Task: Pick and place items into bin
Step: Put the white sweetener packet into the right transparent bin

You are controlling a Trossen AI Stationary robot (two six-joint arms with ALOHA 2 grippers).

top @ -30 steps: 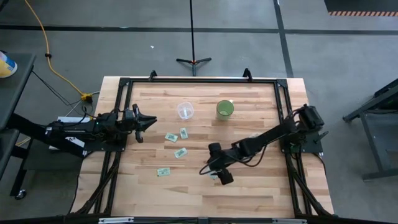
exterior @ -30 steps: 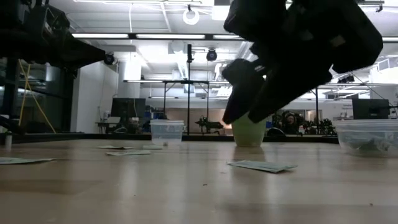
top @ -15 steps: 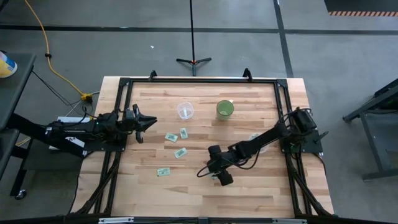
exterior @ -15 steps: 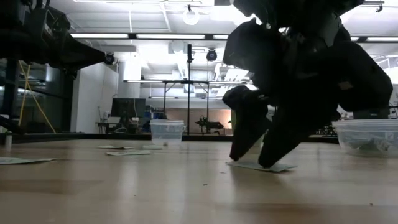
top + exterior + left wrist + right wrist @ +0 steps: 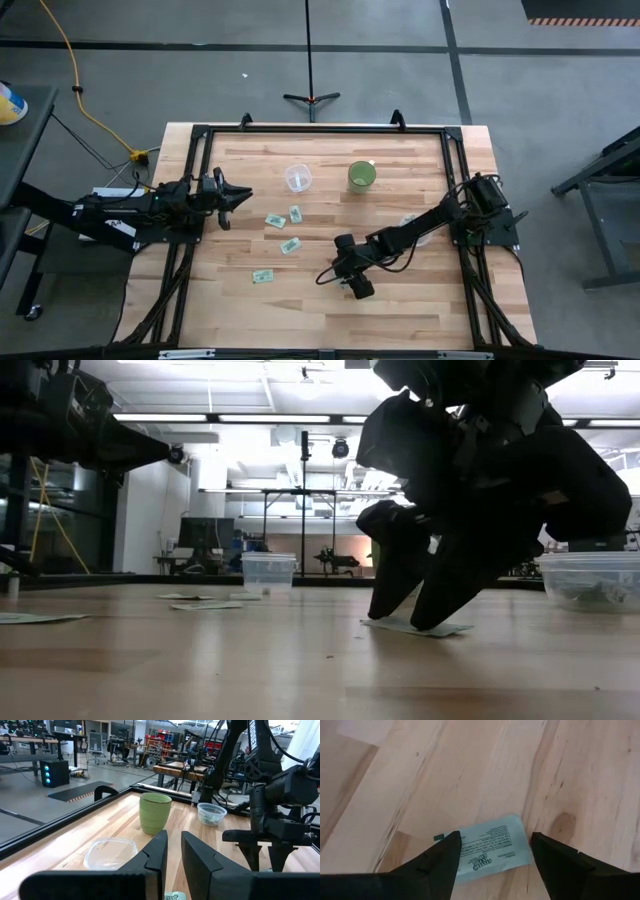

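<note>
- Near the table's front edge, mid-table: packet (image 5: 487,849) lies flat, bare wood all round.
- Right gripper (image 5: 492,851) straddles it, fingers apart, tips at the wood; lower than a second ago.
- Left gripper (image 5: 240,194) waits at my left edge, fingers narrowly apart; unchanged.
- Other packets (image 5: 284,229) lie between the two grippers.

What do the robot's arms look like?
Both arms are black and made of jointed sections. The right arm has thin black cables looping beside it. Each tool has two black, wedge-shaped fingers, seen on the left tool and the right tool. Small white markings show.
</note>
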